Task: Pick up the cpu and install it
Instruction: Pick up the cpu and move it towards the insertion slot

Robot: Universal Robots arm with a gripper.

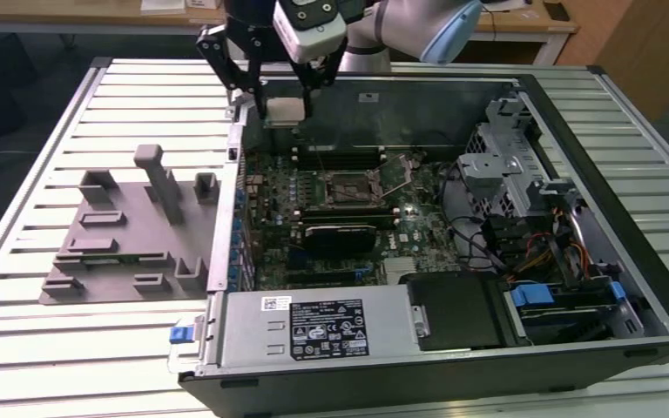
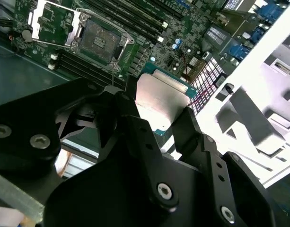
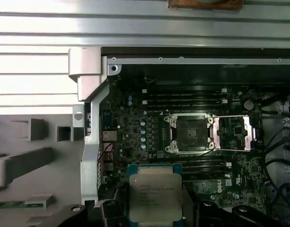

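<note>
Hand (image 1: 283, 106) clamped on the cpu (image 3: 155, 191). The open socket (image 1: 352, 185) lies well apart, lower and toward the exterior view's right.

We see the open case (image 1: 613, 113) lying on the slatted table (image 1: 32, 348), the fixture tray (image 1: 114, 252) just beside it on the exterior view's left. Inside, the socket (image 1: 348, 185) sits near the middle of the motherboard (image 1: 276, 218), the power supply (image 1: 311, 326) along the near wall, the drive cage (image 1: 509, 165) to the right. The cpu (image 1: 283, 109), held in the gripper (image 1: 280, 103), hangs over the far left corner, apparently clear of the board.
</note>
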